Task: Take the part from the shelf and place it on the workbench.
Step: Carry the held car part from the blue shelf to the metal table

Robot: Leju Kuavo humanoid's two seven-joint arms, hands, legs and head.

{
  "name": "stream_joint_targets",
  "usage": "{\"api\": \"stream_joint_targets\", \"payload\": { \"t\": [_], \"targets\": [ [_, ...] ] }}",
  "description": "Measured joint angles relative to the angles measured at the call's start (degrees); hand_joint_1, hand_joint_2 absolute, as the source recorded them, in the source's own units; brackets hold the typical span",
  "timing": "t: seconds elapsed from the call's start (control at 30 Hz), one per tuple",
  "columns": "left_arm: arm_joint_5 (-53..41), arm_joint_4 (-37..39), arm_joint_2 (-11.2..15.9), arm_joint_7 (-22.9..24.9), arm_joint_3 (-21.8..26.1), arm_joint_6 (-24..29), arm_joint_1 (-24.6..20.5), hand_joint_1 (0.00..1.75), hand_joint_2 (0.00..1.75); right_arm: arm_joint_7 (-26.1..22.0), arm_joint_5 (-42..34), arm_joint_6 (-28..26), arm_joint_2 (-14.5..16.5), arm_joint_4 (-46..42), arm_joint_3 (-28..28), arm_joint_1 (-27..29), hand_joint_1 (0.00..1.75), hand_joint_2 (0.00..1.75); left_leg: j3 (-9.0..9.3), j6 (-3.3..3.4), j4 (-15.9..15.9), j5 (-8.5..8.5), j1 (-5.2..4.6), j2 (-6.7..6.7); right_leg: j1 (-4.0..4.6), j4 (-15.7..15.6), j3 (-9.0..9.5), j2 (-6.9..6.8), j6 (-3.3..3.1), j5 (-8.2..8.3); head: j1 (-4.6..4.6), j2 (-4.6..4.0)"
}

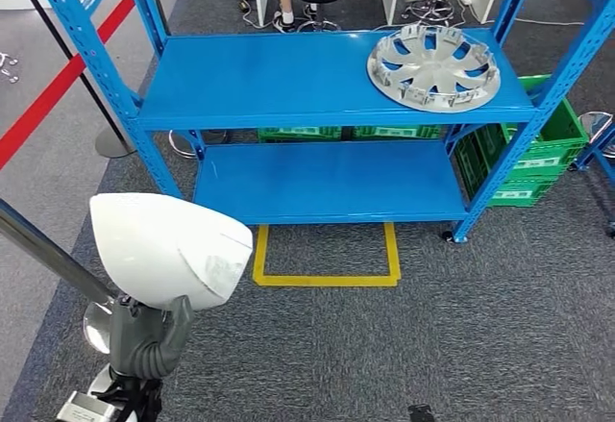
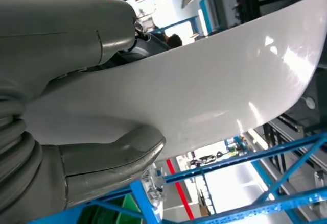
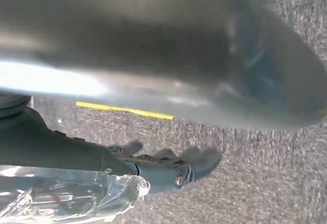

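Already the left hand (image 1: 149,335) grips the white part (image 1: 170,249) from beneath, near-left of the shelf (image 1: 290,81); it looks light, stiff and slippery, while the right hand (image 3: 162,165) perhaps hangs spread.

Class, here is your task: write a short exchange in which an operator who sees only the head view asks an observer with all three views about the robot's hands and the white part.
Operator: I see the part from above. Is it gripped on both faces?
Observer: Yes. In the left wrist view the left hand holds the part between grey fingers, one on each face.
Operator: And the right hand?
Observer: The right wrist view shows the right hand over the carpet, fingers stretched out, holding nothing.
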Motion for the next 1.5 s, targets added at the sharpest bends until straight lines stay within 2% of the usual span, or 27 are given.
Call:
{"api": "stream_joint_targets", "payload": {
  "t": [0.07, 0.13, 0.2, 0.23, 0.27, 0.3, 0.37, 0.43, 0.5, 0.57, 0.63, 0.7, 0.73, 0.77, 0.8, 0.87, 0.93, 1.03, 1.07, 1.13, 1.2, 1.23, 1.27, 1.3, 1.37, 1.43, 1.5],
  "targets": [
    [0.0, 0.0, 0.0, 0.0, 0.1, 0.0, 0.1, 1.75, 1.75, 0.0, 0.0, 0.0, 0.0, 0.0, 0.0, 0.1, 0.0, 0.0, -0.83, -0.64, 0.7, -0.91, 0.08, -0.02, -0.11, 0.2, -1.21, -0.17, -0.96, 0.94, -0.07, 0.0],
    [0.0, 0.0, 0.0, 0.0, 0.2, 0.0, 0.2, 1.75, 1.75, 0.0, 0.0, 0.0, 0.0, 0.0, 0.0, 0.1, 0.0, 0.0, -2.53, -1.3, 5.2, -5.94, 0.19, -0.02, -0.23, 0.2, -2.54, -0.37, -1.78, 2.27, -0.37, -0.01],
    [0.0, 0.0, 0.0, 0.0, 0.2, 0.0, 0.2, 1.75, 1.75, 0.0, 0.0, 0.0, 0.0, 0.0, 0.0, 0.2, 0.0, 0.0, -4.34, -1.68, 12.8, -11.23, 0.29, 0.0, -0.12, 0.3, -4.08, -0.44, -2.05, 3.57, -0.52, -0.01],
    [0.0, 0.0, 0.0, 0.0, 0.2, 0.0, 0.3, 1.75, 1.75, 0.0, 0.0, 0.0, 0.0, 0.0, 0.0, 0.2, 0.0, 0.0, -4.64, -1.7, 15.7, -12.04, 0.29, -0.01, -0.03, 0.4, -4.91, -0.5, -2.07, 4.18, -0.52, -0.01],
    [0.0, 0.0, 0.0, 0.0, 0.2, 0.0, 0.3, 1.75, 1.75, 0.0, 0.0, 0.0, 0.0, 0.0, 0.0, 0.2, 0.0, 0.0, -4.19, -1.61, 16.9, -11.55, 0.29, -0.01, 0.08, 0.4, -5.75, -0.55, -2.08, 4.77, -0.51, -0.01],
    [0.0, 0.0, 0.0, 0.0, 0.2, 0.0, 0.3, 1.75, 1.75, 0.0, 0.0, 0.0, 0.0, 0.0, 0.0, 0.2, 0.0, 0.0, -2.79, -1.39, 16.2, -10.17, 0.27, -0.01, 0.21, 0.4, -6.53, -0.57, -2.08, 5.34, -0.52, -0.01],
    [0.0, 0.0, 0.1, 0.0, 0.2, 0.0, 0.2, 1.75, 1.75, 0.0, 0.0, 0.0, 0.0, 0.0, 0.0, 0.2, 0.0, 0.0, 2.58, -0.65, 9.7, -7.57, 0.08, -0.01, 0.46, 0.4, -7.71, -0.55, -2.01, 6.37, -0.51, -0.01],
    [0.0, -0.1, 0.0, 0.0, 0.2, 0.0, 0.0, 1.75, 1.75, 0.0, 0.0, 0.0, 0.0, 0.0, 0.0, 0.2, 0.0, 0.0, 7.81, 0.13, 1.9, -7.57, -0.22, 0.0, 0.66, 0.5, -8.51, -0.54, -1.69, 7.35, -0.46, -0.01],
    [0.2, -0.2, 0.0, 0.0, 0.2, -0.1, 0.0, 1.75, 1.75, 0.1, 0.0, 0.0, 0.0, 0.0, 0.0, 0.2, 0.0, 0.0, 9.18, 0.59, -1.5, -7.95, -0.48, 0.0, 0.61, 0.5, -9.25, -0.59, -1.11, 8.52, -0.45, -0.01],
    [1.1, -0.2, 0.0, 0.0, 0.2, -1.0, 0.0, 1.75, 1.75, 0.8, 0.1, 0.3, 0.0, 0.0, 0.0, 0.3, 0.0, 0.0, 8.35, 1.01, -2.0, -6.97, -0.3, 0.16, 0.49, 0.8, -10.26, -0.49, -0.48, 8.39, -0.49, -0.01],
    [2.2, -0.4, 0.0, 0.0, 0.4, -2.3, 0.0, 1.75, 1.75, 1.8, 0.3, 0.8, 0.0, 0.0, 0.0, 0.5, 0.0, 0.0, 7.4, 1.5, -2.3, -5.77, 0.0, 0.34, 0.34, 4.7, -11.9, -0.33, 0.19, 4.47, -0.24, -0.01],
    [2.6, -0.6, -0.1, 0.0, 0.7, -3.4, 0.0, 1.75, 1.75, 2.2, 0.5, 1.1, 0.0, 0.0, 0.0, 0.6, 0.0, 0.0, 6.22, 1.69, -2.1, -4.83, 0.01, 0.44, 0.1, 12.6, -13.81, -0.31, 0.79, -0.65, 0.04, -0.01],
    [2.6, -0.6, -0.1, 0.0, 0.9, -3.9, 0.0, 1.75, 1.75, 2.3, 0.5, 1.2, 0.0, 0.0, 0.0, 0.5, 0.0, 0.0, 5.56, 1.64, -1.8, -4.44, 0.02, 0.5, 0.0, 15.7, -14.26, -0.32, 1.0, -1.97, 0.05, -0.01],
    [2.6, -0.6, -0.2, 0.0, 1.1, -4.4, 0.0, 1.75, 1.75, 2.3, 0.5, 1.3, 0.0, 0.0, 0.0, 0.5, 0.0, 0.0, 4.83, 1.56, -1.5, -4.1, 0.06, 0.55, -0.07, 17.0, -13.85, -0.32, 1.16, -2.09, 0.04, -0.01],
    [2.7, -0.6, -0.4, 0.0, 1.4, -4.8, 0.0, 1.75, 1.75, 2.3, 0.5, 1.3, 0.0, 0.0, 0.0, 0.5, 0.0, 0.0, 4.04, 1.43, -1.0, -3.79, 0.13, 0.56, -0.16, 16.1, -12.38, -0.32, 1.3, -1.17, 0.05, -0.01],
    [3.3, -0.6, -0.8, 0.0, 2.3, -6.2, 0.0, 1.75, 1.75, 2.3, 0.4, 1.7, 0.0, 0.0, 0.0, 0.4, 0.0, 0.0, 2.35, 0.92, 0.0, -3.21, 0.32, 0.48, -0.36, 9.3, -7.14, -0.25, 1.72, 0.85, 0.05, -0.01],
    [3.9, -0.6, -1.3, 0.0, 3.3, -7.7, -0.1, 1.75, 1.75, 2.3, 0.4, 2.2, 0.1, 0.0, 0.0, 0.2, 0.0, 0.0, 1.09, 0.3, 1.0, -2.61, 0.31, 0.35, -0.39, 3.5, -3.33, 0.22, 1.42, 1.27, 0.05, -0.01],
    [4.0, -0.6, -1.9, 0.0, 4.4, -8.8, -0.1, 1.75, 1.75, 2.3, 0.3, 2.5, 0.3, 0.0, 0.0, 0.2, 0.0, 0.0, 0.22, -0.47, 1.4, -1.47, 0.2, 0.23, -0.32, 2.8, -3.86, 0.57, -0.14, 1.66, -0.09, -0.01],
    [4.0, -0.6, -2.0, 0.0, 4.7, -9.0, -0.1, 1.75, 1.75, 2.4, 0.2, 2.5, 0.3, 0.0, 0.0, 0.2, 0.0, 0.0, -0.26, -0.76, 1.7, -1.89, 0.25, 0.22, -0.34, 2.9, -4.48, 0.52, -0.69, 2.13, -0.12, -0.01],
    [3.8, -0.6, -2.3, 0.0, 5.0, -9.4, -0.1, 1.75, 1.75, 2.4, 0.0, 2.5, 0.3, 0.0, 0.0, 0.1, 0.0, 0.0, -1.77, -1.33, 4.8, -5.86, 0.33, 0.21, -0.44, 2.8, -6.09, 0.37, -1.69, 3.46, -0.3, -0.01],
    [3.5, -0.6, -2.7, 0.0, 5.2, -9.5, -0.2, 1.75, 1.75, 2.5, -0.1, 2.4, 0.3, 0.0, 0.0, 0.0, 0.0, 0.0, -3.65, -1.67, 11.8, -11.8, 0.37, 0.24, -0.32, 2.8, -7.82, 0.28, -2.14, 4.86, -0.51, -0.01],
    [3.6, -0.6, -2.9, 0.0, 5.2, -9.7, -0.2, 1.75, 1.75, 2.5, -0.1, 2.4, 0.3, 0.0, 0.0, 0.0, 0.0, 0.0, -4.24, -1.68, 15.4, -13.31, 0.37, 0.24, -0.22, 2.8, -8.77, 0.24, -2.24, 5.54, -0.59, -0.01],
    [4.0, -0.6, -3.0, 0.0, 5.4, -10.1, -0.2, 1.75, 1.75, 2.4, 0.0, 2.3, 0.3, 0.0, 0.0, 0.1, 0.0, 0.0, -4.33, -1.58, 17.8, -13.36, 0.36, 0.24, -0.1, 2.8, -9.7, 0.18, -2.33, 6.2, -0.59, -0.01],
    [4.5, -0.6, -3.2, 0.0, 5.5, -10.7, -0.2, 1.75, 1.75, 2.2, 0.1, 2.3, 0.3, 0.0, 0.0, 0.0, 0.0, 0.0, -3.7, -1.34, 18.6, -12.0, 0.31, 0.24, 0.06, 2.8, -10.63, 0.13, -2.39, 6.86, -0.6, -0.01],
    [5.6, -0.6, -3.4, 0.0, 6.1, -12.5, -0.2, 1.75, 1.75, 1.8, 0.3, 2.4, 0.3, 0.0, 0.0, 0.0, 0.0, 0.0, -0.08, -0.38, 15.4, -8.63, 0.04, 0.24, 0.39, 2.8, -12.24, 0.06, -2.43, 8.29, -0.59, -0.01],
    [6.5, -0.9, -3.9, 0.0, 7.3, -14.8, -0.2, 1.75, 1.75, 1.3, 0.0, 2.7, 0.3, 0.0, 0.0, 0.0, 0.0, 0.0, 6.34, 0.78, 7.2, -9.18, -0.5, 0.34, 0.75, 2.9, -13.33, 0.09, -2.24, 9.56, -0.57, -0.01],
    [7.0, -1.1, -4.5, 0.0, 8.9, -16.6, -0.2, 1.75, 1.75, 0.8, -0.4, 3.1, 0.3, 0.0, 0.0, 0.0, 0.0, 0.0, 10.16, 1.16, 1.0, -10.94, -1.0, 0.41, 0.77, 2.6, -13.8, 0.04, -1.78, 10.97, -0.53, -0.01]
  ]
}}
